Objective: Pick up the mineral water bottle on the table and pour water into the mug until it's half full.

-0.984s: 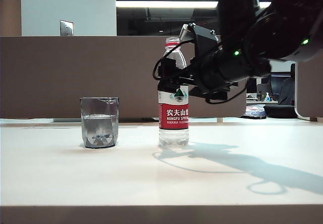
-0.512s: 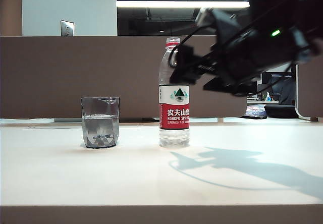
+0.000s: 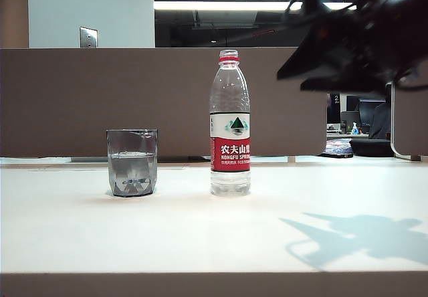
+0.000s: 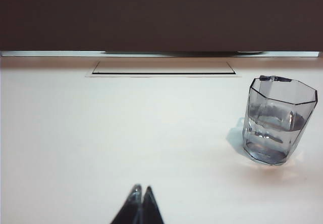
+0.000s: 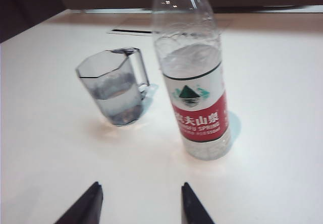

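Water (image 3: 132, 166) stood about halfway up the mug (image 3: 132, 162), the bottle (image 3: 230, 123) upright beside it on the surface (image 3: 214, 230), so pouring looked finished; the right tool (image 5: 139, 204) hung open and empty above, the left tool (image 4: 140, 206) shut, needing only retreat.

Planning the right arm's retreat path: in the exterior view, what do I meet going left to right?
Mug, holding some water, on the white table → mineral water bottle, standing upright and apart from the mug → right gripper, blurred, raised above the table, clear of the bottle. The left gripper is not in this view.
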Controlling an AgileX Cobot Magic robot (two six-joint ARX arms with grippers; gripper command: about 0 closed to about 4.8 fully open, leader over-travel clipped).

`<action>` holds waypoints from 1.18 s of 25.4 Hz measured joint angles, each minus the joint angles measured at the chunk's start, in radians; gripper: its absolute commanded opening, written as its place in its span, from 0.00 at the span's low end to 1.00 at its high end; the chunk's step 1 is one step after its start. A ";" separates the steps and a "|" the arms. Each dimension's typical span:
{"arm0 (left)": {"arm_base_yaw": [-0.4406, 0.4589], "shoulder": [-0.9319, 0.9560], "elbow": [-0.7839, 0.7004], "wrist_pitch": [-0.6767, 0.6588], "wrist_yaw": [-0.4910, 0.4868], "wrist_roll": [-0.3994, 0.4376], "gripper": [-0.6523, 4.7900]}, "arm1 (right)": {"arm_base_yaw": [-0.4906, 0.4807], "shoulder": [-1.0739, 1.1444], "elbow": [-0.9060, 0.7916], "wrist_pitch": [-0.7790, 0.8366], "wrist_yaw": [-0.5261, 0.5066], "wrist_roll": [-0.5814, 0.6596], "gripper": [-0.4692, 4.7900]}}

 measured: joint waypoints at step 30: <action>0.002 0.000 0.000 0.000 0.000 0.000 0.11 | -0.004 -0.487 -0.071 -0.374 -0.012 -0.049 0.07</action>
